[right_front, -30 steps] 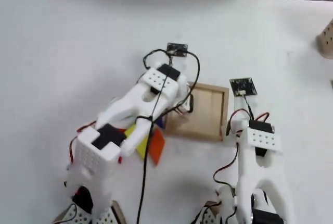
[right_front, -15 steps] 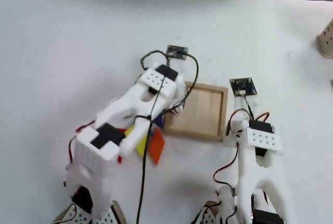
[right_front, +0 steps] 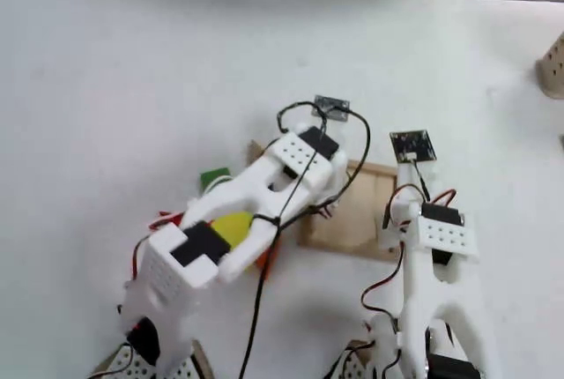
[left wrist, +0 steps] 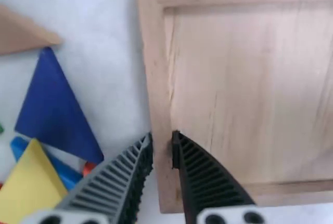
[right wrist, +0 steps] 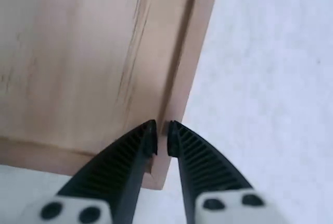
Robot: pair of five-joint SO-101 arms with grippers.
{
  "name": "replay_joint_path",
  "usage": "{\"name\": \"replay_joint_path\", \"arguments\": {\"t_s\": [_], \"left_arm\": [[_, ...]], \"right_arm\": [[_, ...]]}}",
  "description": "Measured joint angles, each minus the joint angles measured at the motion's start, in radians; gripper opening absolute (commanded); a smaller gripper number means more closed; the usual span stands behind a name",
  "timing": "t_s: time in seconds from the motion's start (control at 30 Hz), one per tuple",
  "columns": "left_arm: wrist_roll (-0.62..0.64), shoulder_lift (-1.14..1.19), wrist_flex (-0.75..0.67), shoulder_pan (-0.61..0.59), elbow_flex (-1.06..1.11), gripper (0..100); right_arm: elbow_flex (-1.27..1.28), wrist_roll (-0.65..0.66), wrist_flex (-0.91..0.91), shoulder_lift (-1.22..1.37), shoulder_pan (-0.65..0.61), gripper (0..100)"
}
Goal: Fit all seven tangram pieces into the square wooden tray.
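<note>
The square wooden tray [right_front: 357, 220] lies between the two arms with nothing inside it [left wrist: 244, 88]. My left gripper [left wrist: 162, 139] is shut on the tray's side rim [left wrist: 153, 78], one finger inside and one outside. My right gripper [right wrist: 161, 129] is shut on the opposite rim [right wrist: 192, 52]. Beside the tray lie a blue triangle [left wrist: 52, 114], a yellow piece [left wrist: 26, 182], a light blue piece [left wrist: 65, 171] and a wood-coloured triangle [left wrist: 21, 34]. From above, a green piece [right_front: 214, 178], the yellow piece [right_front: 231, 223] and an orange piece [right_front: 264, 260] show around the left arm.
A pale wooden object [right_front: 553, 66] stands at the table's right edge. Black cables [right_front: 256, 308] hang from the left arm over the pieces. The far half of the white table [right_front: 176, 62] is bare.
The left arm swung right, and the tray slid right and a little toward the front with it. The green piece came out from under the arm. The right arm stayed put.
</note>
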Motion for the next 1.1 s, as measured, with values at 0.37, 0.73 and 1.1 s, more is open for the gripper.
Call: {"name": "replay_joint_path", "arguments": {"t_s": [0.37,0.73,1.1], "left_arm": [[0.003,-0.014,0.109,0.000,-0.009,35],[-0.101,-0.203,0.235,-0.192,-0.009,35],[-0.253,-0.532,0.103,-0.509,0.299,35]], "right_arm": [[0.003,0.034,0.000,0.000,0.000,4.6],[0.003,0.038,0.000,0.000,0.000,4.6],[0.003,0.041,0.000,0.000,0.000,4.6]]}}
